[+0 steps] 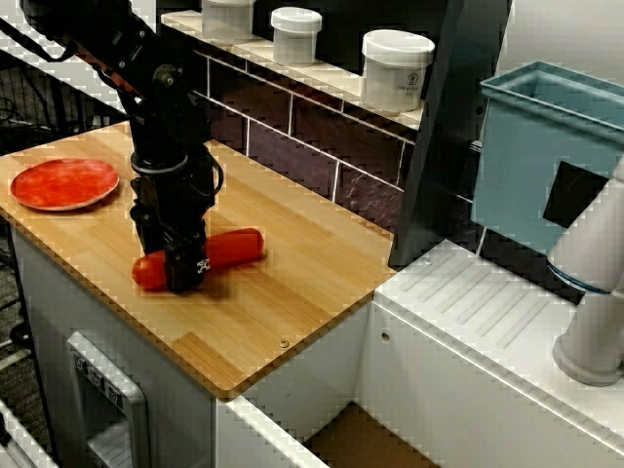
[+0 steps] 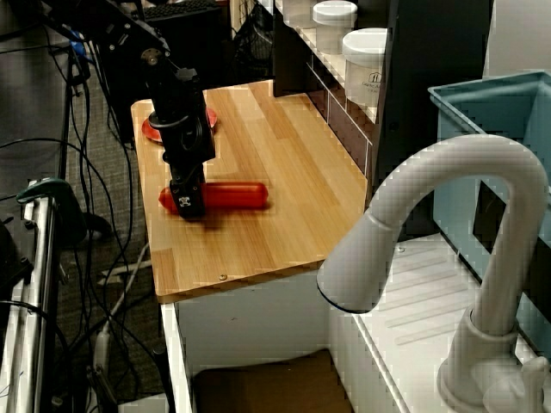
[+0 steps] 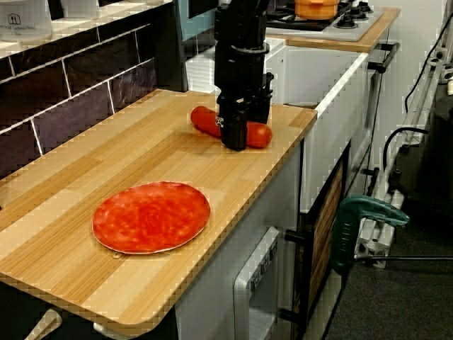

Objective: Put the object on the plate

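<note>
The glossy red-orange sausage lies on the wooden counter, a little right of the middle, and also shows in the side view and the front view. My black gripper is lowered straight onto it near its left end. One finger stands on each side and the jaws look closed against it. The sausage still rests on the wood. The round red plate sits at the counter's far left end, apart from the gripper. It lies nearest the camera in the front view and is partly hidden behind the arm in the side view.
White lidded jars stand on the shelf above the tiled back wall. A blue bin and a white tap are over the sink to the right. The wooden counter ends at a front edge near the gripper.
</note>
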